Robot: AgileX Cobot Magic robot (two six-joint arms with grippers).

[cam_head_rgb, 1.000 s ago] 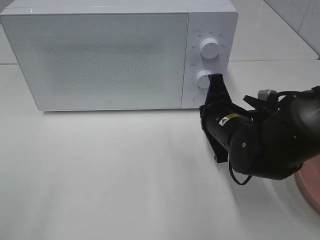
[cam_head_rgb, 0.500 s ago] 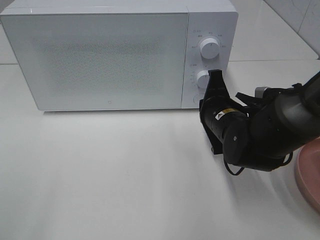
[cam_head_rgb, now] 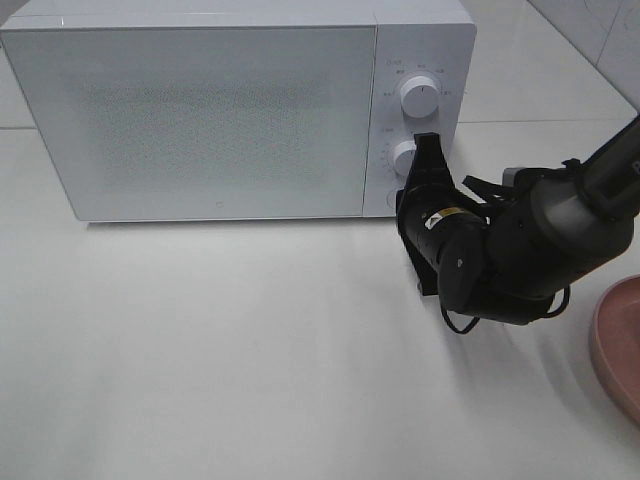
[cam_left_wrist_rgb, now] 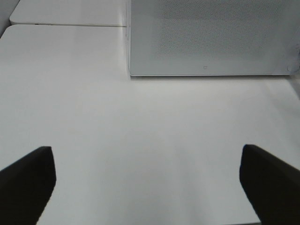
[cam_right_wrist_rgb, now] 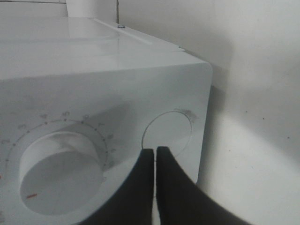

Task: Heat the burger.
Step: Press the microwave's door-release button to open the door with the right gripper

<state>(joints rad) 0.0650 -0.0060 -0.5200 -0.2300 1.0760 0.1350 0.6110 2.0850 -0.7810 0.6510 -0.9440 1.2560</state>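
Observation:
The burger is out of view. The white microwave [cam_head_rgb: 210,120] stands at the back of the table with its door closed. My right gripper [cam_head_rgb: 425,146] is shut with nothing in it, its tips against the control panel beside the lower knob [cam_head_rgb: 403,158]. In the right wrist view the right gripper [cam_right_wrist_rgb: 154,151] has its closed tips at the edge of a round button [cam_right_wrist_rgb: 168,131], next to the lower knob [cam_right_wrist_rgb: 61,176]. My left gripper [cam_left_wrist_rgb: 150,183] is open and empty above the bare table, facing the microwave [cam_left_wrist_rgb: 206,37].
A pink plate [cam_head_rgb: 620,350] shows partly at the right edge of the table. An upper knob [cam_head_rgb: 419,97] sits above the lower one on the panel. The white tabletop [cam_head_rgb: 220,350] stretches in front of the microwave.
My right arm has shifted slightly left and toward the microwave, its shut tips still by the control panel. The left gripper has not visibly changed.

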